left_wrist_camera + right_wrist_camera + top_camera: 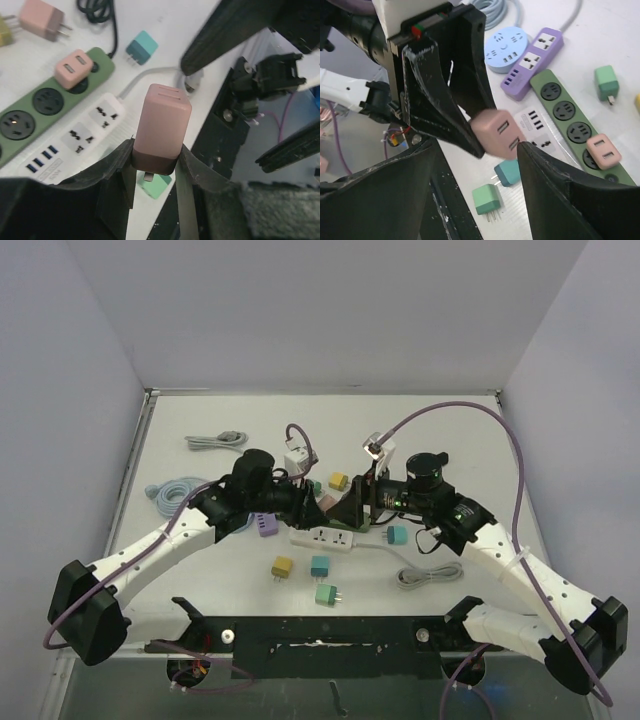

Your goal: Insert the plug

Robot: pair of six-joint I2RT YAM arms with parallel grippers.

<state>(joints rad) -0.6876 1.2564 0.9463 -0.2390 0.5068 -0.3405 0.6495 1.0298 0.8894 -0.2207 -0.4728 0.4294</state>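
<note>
My left gripper (156,167) is shut on a pink plug (162,125), gripping its lower end, with one metal prong showing below. It hangs above the white power strip (75,140) and beside the green strip (40,105), which has another pink plug (73,67) seated in it. In the right wrist view the held pink plug (496,132) sits between my right gripper's (475,150) open fingers, and the right fingertip (525,150) is at its edge. In the top view both grippers, left (308,503) and right (348,506), meet above the white strip (326,537).
A purple strip (535,57) and a round blue socket (506,45) lie to the left. Loose plugs lie near the front: yellow (283,567), teal (320,565), green (326,594) and teal (397,534). Cables lie at the far left (215,440) and front right (425,577).
</note>
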